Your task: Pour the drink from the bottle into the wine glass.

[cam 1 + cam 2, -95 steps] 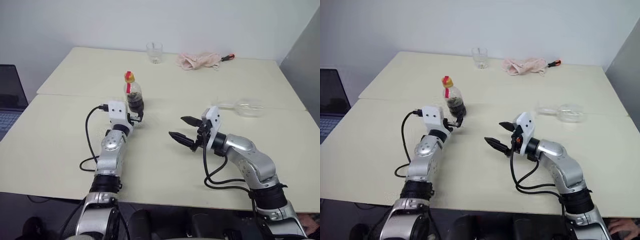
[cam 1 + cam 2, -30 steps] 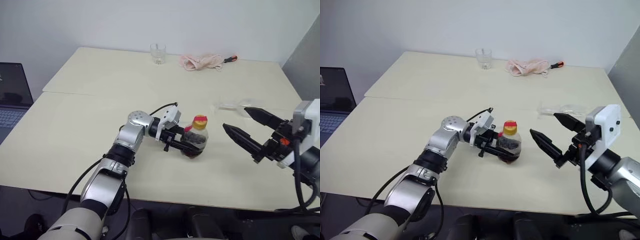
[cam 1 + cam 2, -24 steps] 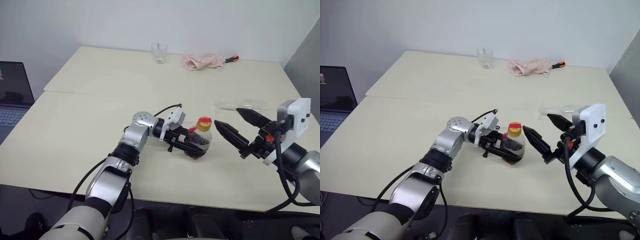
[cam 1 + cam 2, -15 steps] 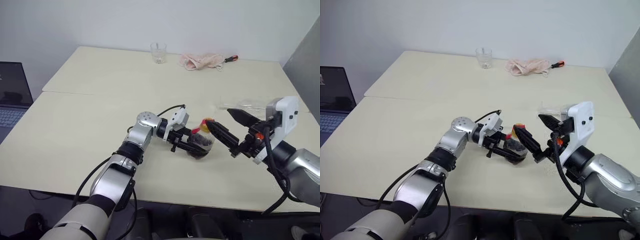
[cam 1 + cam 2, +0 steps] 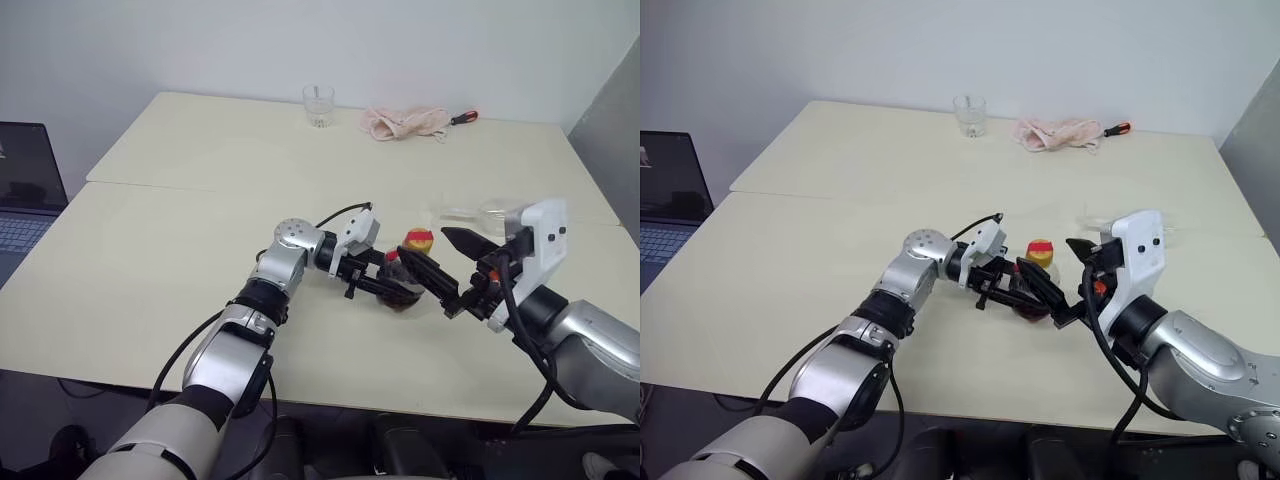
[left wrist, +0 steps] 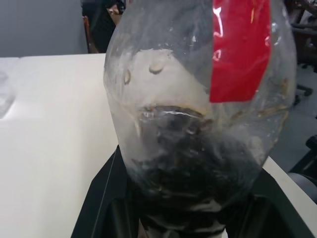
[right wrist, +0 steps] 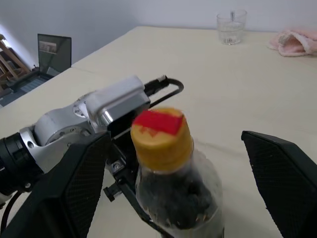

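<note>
1. Cream-coloured table (image 5: 180, 230), two tops butted together, seam running across the middle.
2. Laptop (image 5: 25, 195) off the table's left edge, screen dark.
3. Left gripper (image 5: 385, 285) reaches in from the left over the near tabletop, jaws partly closed and clamped on the belly of the bottle (image 7: 173, 196); the left wrist view shows both black fingers (image 6: 106, 198) pressed against the bottle's lower sides.
4. Right gripper (image 7: 178, 183) comes in from the right, pointing toward the bottle, jaws wide apart with nothing gripped; one finger stands on each side of the bottle, apart from it, in the right wrist view.
5. Bottle is upright near the middle of the near tabletop, between the two grippers; whether its base touches the table, cannot tell.
6. Wine glass (image 5: 490, 212) lies on its side on the table, behind the right gripper, partly hidden by it.
7. Pink cloth (image 5: 403, 122) crumpled at the far edge.
8. Tumbler (image 5: 318, 105) upright at the far edge, left of the cloth.
9. Drink (image 6: 190, 168), dark brown, fills only the bottle's lower part.
10. Red label (image 6: 237, 49) on the bottle's neck.
11. Cap (image 7: 161, 136), yellow with red top, on the bottle.
12. Screwdriver (image 5: 462, 117), red handle, just right of the cloth.
</note>
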